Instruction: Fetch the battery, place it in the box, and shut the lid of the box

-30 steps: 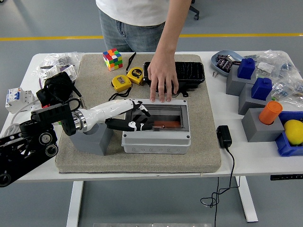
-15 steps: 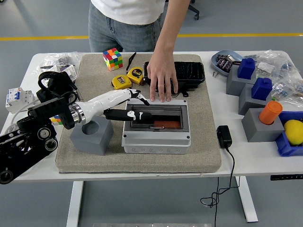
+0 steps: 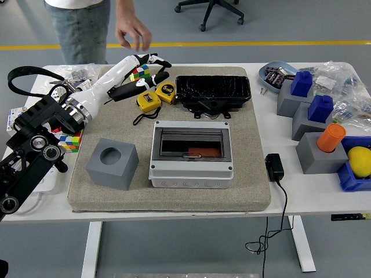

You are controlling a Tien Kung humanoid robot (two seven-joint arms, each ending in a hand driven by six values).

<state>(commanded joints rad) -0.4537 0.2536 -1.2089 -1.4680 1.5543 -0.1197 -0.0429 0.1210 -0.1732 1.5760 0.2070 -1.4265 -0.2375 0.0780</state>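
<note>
**A:** So, nearest us, where does the box (image 3: 191, 156) stand now?

**B:** It sits on the mat (image 3: 255, 179) just beside the grey block (image 3: 113, 163), and its window is covered. A second ago the robot's fingers were inside it; now the lid (image 3: 191, 143) looks closed, with the orange-red battery (image 3: 203, 152) showing through the tinted panel.

**A:** And the left hand (image 3: 142, 72)?

**B:** Pulled right out and swung back and away to the far left, above the Rubik's cube (image 3: 138, 72) and the yellow tape measures (image 3: 156, 97). Its fingers are loosely extended and grip nothing.

**A:** The person was steadying the box's far edge before.

**B:** That hand (image 3: 133, 32) has lifted off and gone beyond the table's far side, fingers hanging free. Nobody touches the box.

**A:** Meaning?

**B:** I'd judge the battery is placed and the lid is down, so the task seems essentially finished. Whether the lid has latched fully, I can't tell. The right arm isn't visible.
</note>
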